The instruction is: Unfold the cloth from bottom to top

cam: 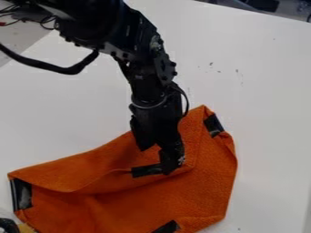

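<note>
A white table (pixel 261 91) bears orange cloth (pixel 200 191), cropped below; I cannot tell the jaws' state.

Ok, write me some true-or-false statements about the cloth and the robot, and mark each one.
1. The cloth is orange. True.
2. It lies perfectly flat, without a crease. False: a fold runs across it.
3. The gripper is down at the cloth. True.
4. The arm enters from the bottom edge of the view. False: the arm comes in from the top.
5. A black patch marks the cloth's left end. True.
6. The cloth rests on a green surface. False: the table is white.
</note>
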Robot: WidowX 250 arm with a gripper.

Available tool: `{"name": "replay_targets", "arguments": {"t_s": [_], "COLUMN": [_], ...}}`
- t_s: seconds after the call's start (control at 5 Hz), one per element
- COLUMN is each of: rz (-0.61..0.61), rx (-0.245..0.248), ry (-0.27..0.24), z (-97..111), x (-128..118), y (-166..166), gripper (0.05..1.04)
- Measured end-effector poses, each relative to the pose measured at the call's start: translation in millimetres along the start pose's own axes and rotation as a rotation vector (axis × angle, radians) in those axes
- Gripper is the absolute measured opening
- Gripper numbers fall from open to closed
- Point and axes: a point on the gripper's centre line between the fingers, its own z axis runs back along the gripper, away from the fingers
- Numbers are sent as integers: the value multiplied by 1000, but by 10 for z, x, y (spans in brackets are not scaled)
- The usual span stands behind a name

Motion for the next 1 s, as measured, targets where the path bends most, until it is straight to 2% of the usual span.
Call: {"name": "replay_targets", "arguments": {"t_s": [0.4, 0.6, 1.0], "rz": [2, 10, 8], "rx": [-19, -25, -34], "ry": [8, 17, 12], "z": [-56, -95, -134], "x": [-25, -53, -81], "y": [25, 14, 16], "gripper": [999, 951, 361]}}
